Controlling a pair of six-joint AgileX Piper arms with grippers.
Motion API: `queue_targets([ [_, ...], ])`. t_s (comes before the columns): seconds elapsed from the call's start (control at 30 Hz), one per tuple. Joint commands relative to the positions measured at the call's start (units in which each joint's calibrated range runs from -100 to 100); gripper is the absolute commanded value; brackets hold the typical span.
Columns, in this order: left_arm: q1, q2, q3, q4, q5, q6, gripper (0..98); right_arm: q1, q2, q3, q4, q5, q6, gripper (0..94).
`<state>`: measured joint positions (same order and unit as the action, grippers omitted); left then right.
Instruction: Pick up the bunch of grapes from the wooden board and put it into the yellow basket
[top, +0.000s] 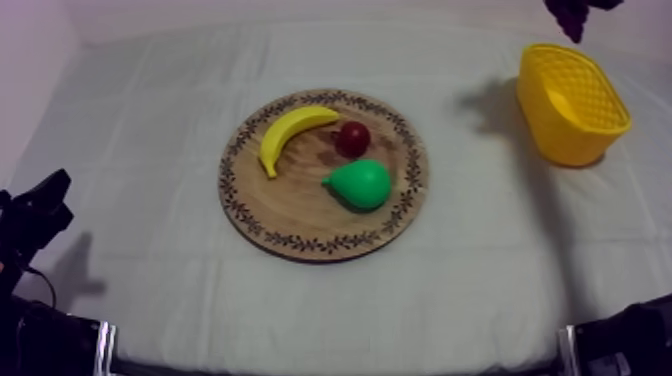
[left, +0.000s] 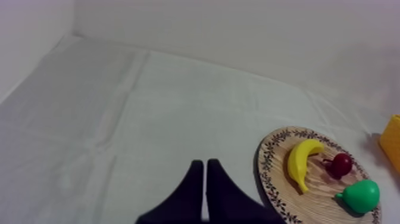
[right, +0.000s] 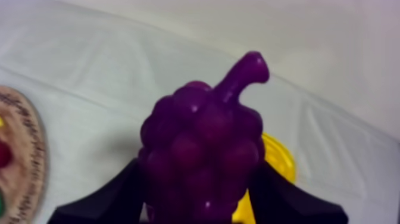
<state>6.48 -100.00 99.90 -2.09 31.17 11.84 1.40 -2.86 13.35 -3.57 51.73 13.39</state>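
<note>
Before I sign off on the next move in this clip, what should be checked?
1. Grip on bunch of grapes: ok, right gripper shut on it.
2. Grapes centred over yellow basket: cannot tell.
3. Basket upright, room inside: ok.
4. Left gripper out of the way: ok, shut, low at the left of the wooden board.
5. Banana, pear, small red fruit on board: ok.

Robot lab bench: cloth-draped table (top: 140, 290), bare pale wall (left: 238, 30), toy banana (top: 290, 135) on wooden board (top: 300, 215).
</note>
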Motion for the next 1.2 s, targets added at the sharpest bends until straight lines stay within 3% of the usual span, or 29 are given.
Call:
queue_targets([
  [0.0, 0.0, 0.0, 0.0, -0.04, 0.0, 0.0, 0.1, 2.5, 1.2, -0.7, -0.2, 0.2, 1.5, 23.9],
  [0.37, 0.0, 0.0, 0.0, -0.04, 0.0, 0.0, 0.1, 6.2, 10.9, -2.1, -0.3, 4.9, 2.0, 23.9],
  [0.7, 0.0, 0.0, 0.0, -0.04, 0.0, 0.0, 0.1, 6.3, 23.6, -5.2, 2.1, 11.5, -1.2, 24.7],
  [0.97, 0.0, 0.0, 0.0, -0.04, 0.0, 0.0, 0.1, 6.8, 30.2, -9.4, 3.5, 14.1, -3.4, 49.1],
  [1.17, 0.0, 0.0, 0.0, -0.04, 0.0, 0.0, 0.1, 7.1, 30.9, -10.3, 3.5, 14.2, -3.7, 61.6],
])
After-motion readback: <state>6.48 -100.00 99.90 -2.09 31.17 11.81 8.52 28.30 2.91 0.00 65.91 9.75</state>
